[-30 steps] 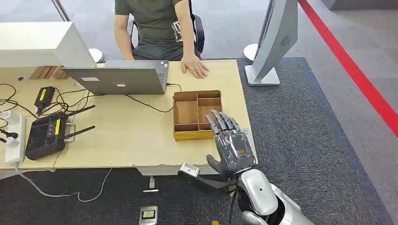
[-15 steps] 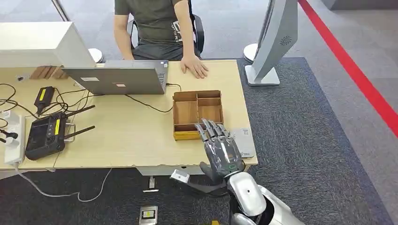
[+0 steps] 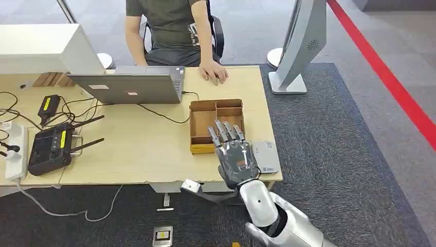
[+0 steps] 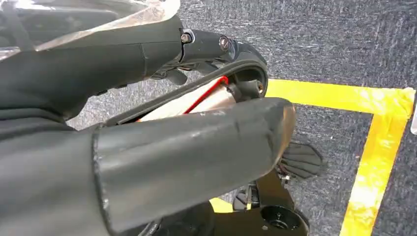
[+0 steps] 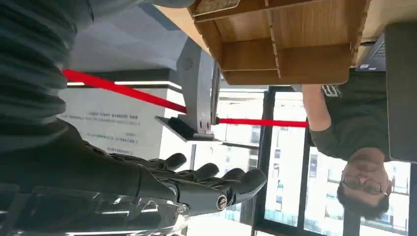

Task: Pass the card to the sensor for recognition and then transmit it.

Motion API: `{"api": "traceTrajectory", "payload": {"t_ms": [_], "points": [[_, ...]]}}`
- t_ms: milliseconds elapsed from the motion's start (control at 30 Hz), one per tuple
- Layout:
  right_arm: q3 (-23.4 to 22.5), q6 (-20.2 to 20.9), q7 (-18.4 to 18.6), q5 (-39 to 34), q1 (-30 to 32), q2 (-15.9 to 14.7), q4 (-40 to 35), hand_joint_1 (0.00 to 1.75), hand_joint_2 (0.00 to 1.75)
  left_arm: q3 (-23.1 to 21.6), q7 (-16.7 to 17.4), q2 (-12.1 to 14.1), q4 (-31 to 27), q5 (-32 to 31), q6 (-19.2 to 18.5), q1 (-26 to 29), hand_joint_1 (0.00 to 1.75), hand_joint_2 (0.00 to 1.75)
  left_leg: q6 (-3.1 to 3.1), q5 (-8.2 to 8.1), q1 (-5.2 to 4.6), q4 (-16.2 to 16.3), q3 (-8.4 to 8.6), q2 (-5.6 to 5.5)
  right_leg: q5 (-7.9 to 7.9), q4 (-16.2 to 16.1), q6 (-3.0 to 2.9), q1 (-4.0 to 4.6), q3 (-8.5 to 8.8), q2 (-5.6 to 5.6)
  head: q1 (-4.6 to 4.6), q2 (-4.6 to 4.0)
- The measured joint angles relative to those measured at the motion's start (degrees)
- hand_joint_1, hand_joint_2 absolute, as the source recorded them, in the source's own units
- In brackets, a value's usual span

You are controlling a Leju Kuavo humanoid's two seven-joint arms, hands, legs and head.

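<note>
Hovering with fingers spread and nothing in its grasp, the robot's right hand (image 3: pixel 234 154) hangs over the near right corner of the wooden table (image 3: pixel 144 149), its fingertips above the near edge of a compartmented wooden tray (image 3: pixel 216 123). Just right of the hand, flat on the table edge, lies a grey slab (image 3: pixel 266 156) that may be the sensor or the card itself; which it is cannot be told from here. The tray's compartments look bare in the wrist view, so the card's place is uncertain. The left hand's state cannot be told from its wrist view. A card is likely thin, light, stiff and slick, hard to lift off a flat top; sliding it past the table edge and pinching its short sides looks safest. A seated person (image 3: pixel 172 25) rests a hand (image 3: pixel 215 73) on the far edge beside a laptop (image 3: pixel 128 87).
</note>
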Motion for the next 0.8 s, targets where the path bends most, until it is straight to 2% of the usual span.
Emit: {"api": "traceTrajectory", "payload": {"t_ms": [167, 800], "points": [[-0.2, -1.0, -0.5, 1.9, -1.0, 0.9, 3.3, 0.00, 1.75, -0.5, 0.0, 0.0, 0.0, 0.0, 0.0, 0.0, 0.00, 0.00, 0.00, 0.00, 0.00, 0.0, 0.00, 0.00, 0.00, 0.0, 0.00, 0.00, -0.01, 0.00, -0.02, 0.00], [-1.4, -0.4, -1.4, 2.2, -4.4, 3.7, 13.8, 0.00, 1.75, -1.2, -0.1, 0.0, 0.0, -0.2, -0.4, 0.0, 0.00, 0.00, 0.00, 0.00, 0.00, 0.0, 0.00, 0.00, 0.00, 0.0, 0.00, 0.00, -0.01, 0.00, 0.00, 0.00]]}}
